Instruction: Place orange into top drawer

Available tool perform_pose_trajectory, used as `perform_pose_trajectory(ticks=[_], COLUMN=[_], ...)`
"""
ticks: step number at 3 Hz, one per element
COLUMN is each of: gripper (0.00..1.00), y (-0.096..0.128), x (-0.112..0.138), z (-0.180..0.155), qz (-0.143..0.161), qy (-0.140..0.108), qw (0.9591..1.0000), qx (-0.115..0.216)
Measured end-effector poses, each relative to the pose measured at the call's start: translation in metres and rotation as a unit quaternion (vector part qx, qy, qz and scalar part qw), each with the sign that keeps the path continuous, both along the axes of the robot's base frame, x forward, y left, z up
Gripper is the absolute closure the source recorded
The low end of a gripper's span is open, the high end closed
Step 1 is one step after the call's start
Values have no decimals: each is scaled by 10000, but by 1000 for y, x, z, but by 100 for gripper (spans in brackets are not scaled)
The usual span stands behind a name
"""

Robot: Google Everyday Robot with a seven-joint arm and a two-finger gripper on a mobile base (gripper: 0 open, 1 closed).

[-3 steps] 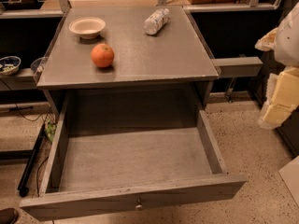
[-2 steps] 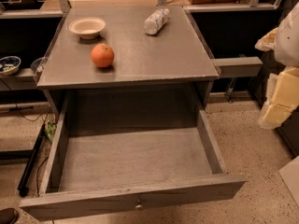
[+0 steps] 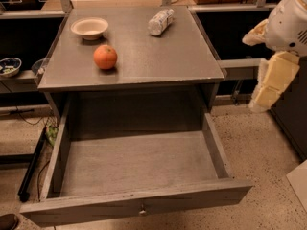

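Observation:
The orange (image 3: 105, 57) sits on the grey tabletop (image 3: 163, 56), at its left front part. The top drawer (image 3: 134, 169) below the tabletop is pulled fully out and its inside is bare; a small metal knob (image 3: 142, 210) shows on its front panel. My gripper (image 3: 268, 80) hangs at the right edge of the view, beside the table's right side and well away from the orange, with nothing seen in it.
A cream bowl (image 3: 89, 28) stands at the back left of the tabletop. A plastic bottle (image 3: 159, 21) lies at the back middle. A patterned dish (image 3: 8, 66) sits on a low shelf at the left. Cables lie on the floor at the left.

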State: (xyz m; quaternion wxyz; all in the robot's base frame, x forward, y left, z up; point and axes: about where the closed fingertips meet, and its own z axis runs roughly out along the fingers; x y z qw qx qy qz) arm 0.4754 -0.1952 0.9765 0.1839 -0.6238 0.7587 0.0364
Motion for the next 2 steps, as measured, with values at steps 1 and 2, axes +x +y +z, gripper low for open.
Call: perform_pose_trajectory(ticks=[1,2], gripper=[0,0], y=[19,20], x=[28,30], z=[-15,-15], qz=[214,215], qy=[127,114], qw=[9994,9994], qx=[244,253])
